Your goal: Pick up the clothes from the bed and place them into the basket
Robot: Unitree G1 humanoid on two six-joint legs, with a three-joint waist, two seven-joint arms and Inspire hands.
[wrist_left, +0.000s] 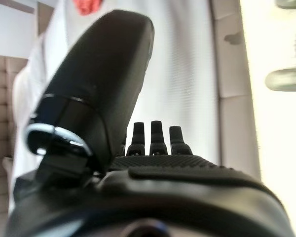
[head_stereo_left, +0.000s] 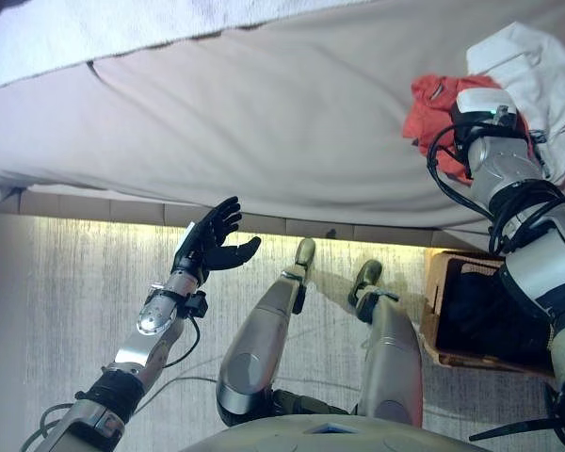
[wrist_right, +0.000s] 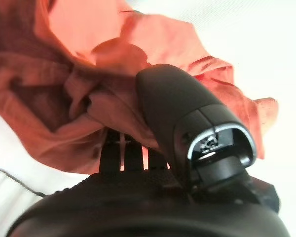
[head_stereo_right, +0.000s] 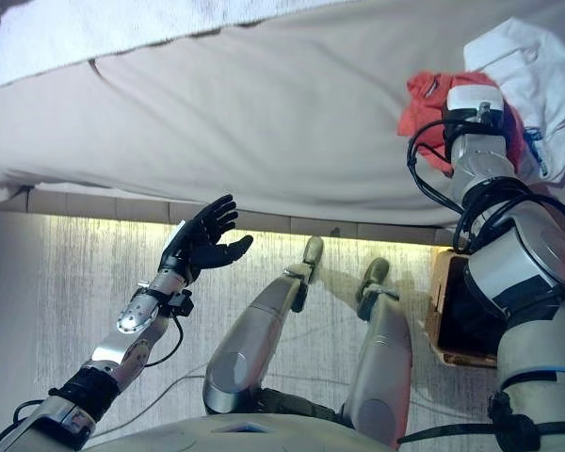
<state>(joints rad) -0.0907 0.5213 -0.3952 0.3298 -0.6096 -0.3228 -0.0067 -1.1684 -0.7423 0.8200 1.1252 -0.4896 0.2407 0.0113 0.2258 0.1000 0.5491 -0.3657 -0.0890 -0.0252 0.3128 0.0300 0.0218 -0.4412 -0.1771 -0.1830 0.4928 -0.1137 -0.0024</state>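
Note:
A crumpled red garment (head_stereo_left: 431,108) lies on the beige bed sheet (head_stereo_left: 292,122) at the far right, next to a white garment (head_stereo_left: 537,66). My right hand (wrist_right: 187,108) is down on the red garment (wrist_right: 64,98): its thumb presses the bunched cloth and its fingers are buried in the folds. My left hand (head_stereo_left: 212,245) hovers over the floor just in front of the bed's edge, fingers straight and spread, holding nothing.
A wicker basket (head_stereo_left: 433,282) with a dark lining stands on the floor at the right, below the bed's edge and under my right arm. A white blanket (head_stereo_left: 122,28) covers the far side of the bed. Pale carpet (head_stereo_left: 56,301) stretches to the left.

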